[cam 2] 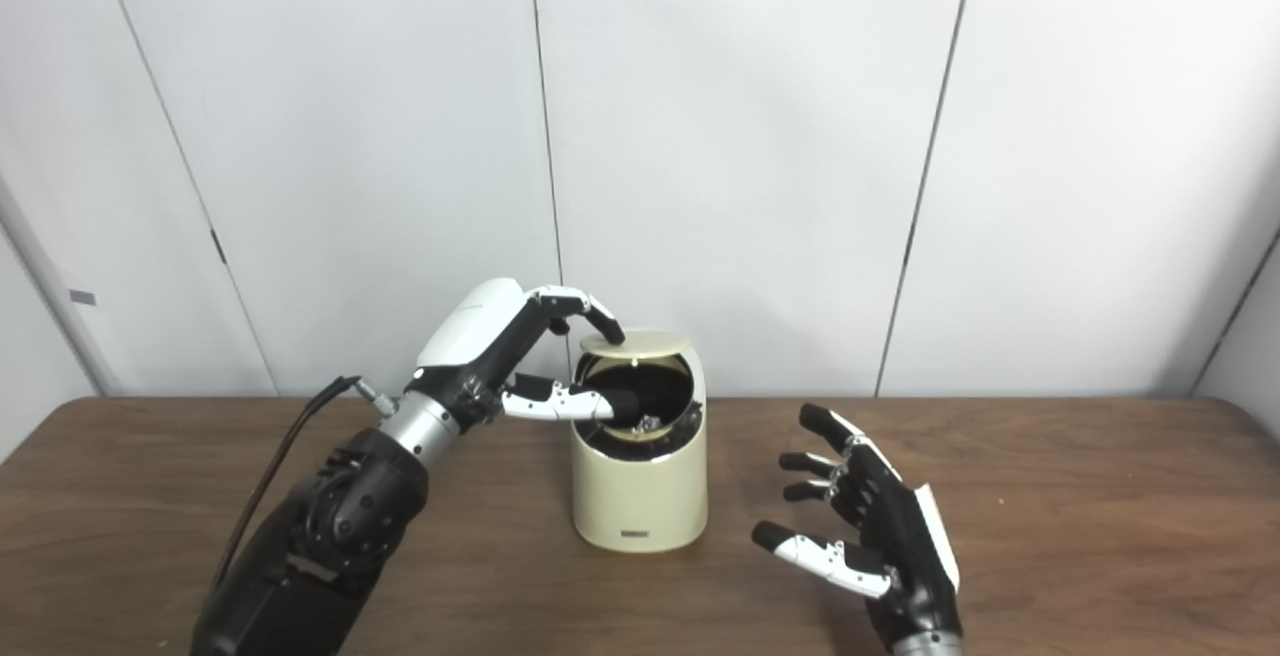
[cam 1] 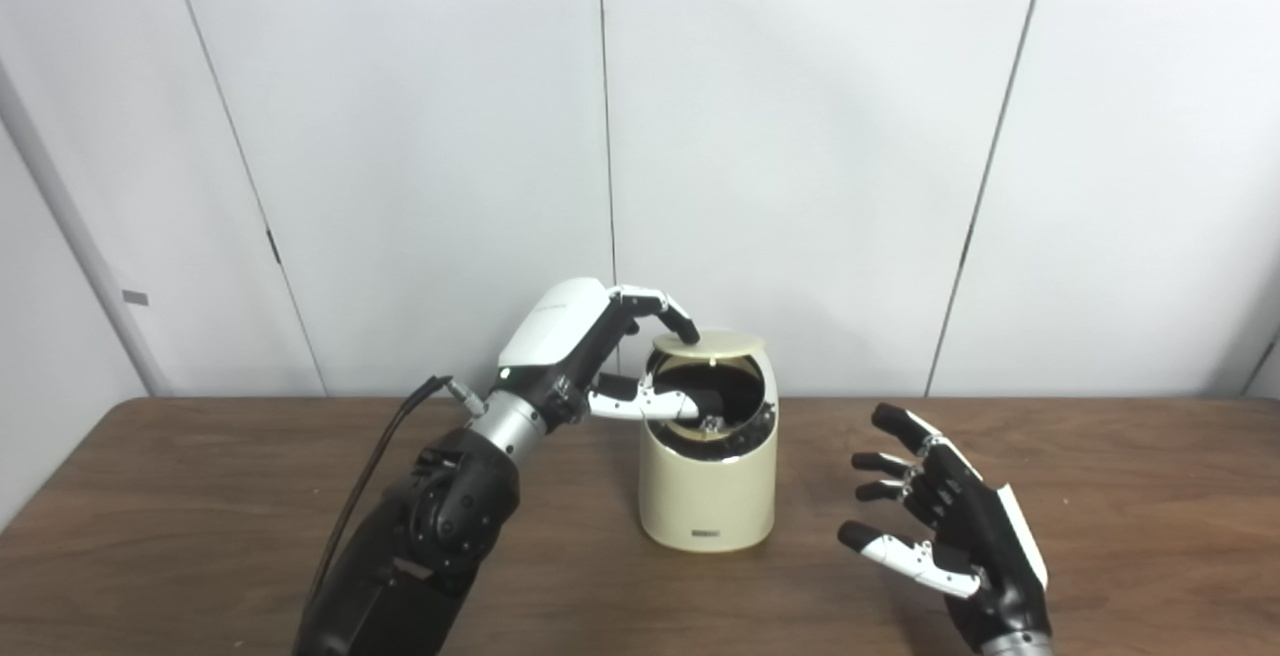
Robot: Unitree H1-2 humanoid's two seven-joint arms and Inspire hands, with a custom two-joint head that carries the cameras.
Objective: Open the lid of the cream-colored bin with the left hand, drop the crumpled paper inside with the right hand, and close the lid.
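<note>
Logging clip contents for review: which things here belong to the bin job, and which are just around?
Job:
cream-colored bin
lid, raised
left hand, fingers on lid
right hand, open, holding nothing
Crumpled paper: not visible.

Around:
wooden table
black cable
white wall panels

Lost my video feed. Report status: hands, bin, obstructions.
Left hand on the raised lid, thumb in the opening. Right hand open, empty, right of the cream bin. No crumpled paper in view. Nothing in the way.

a cream-coloured bin (cam 1: 708, 486) with a dark interior stands on a dark brown wood-grain table (cam 1: 200, 496), before pale grey wall panels (cam 1: 800, 136), between black-and-white robot hands.
</note>
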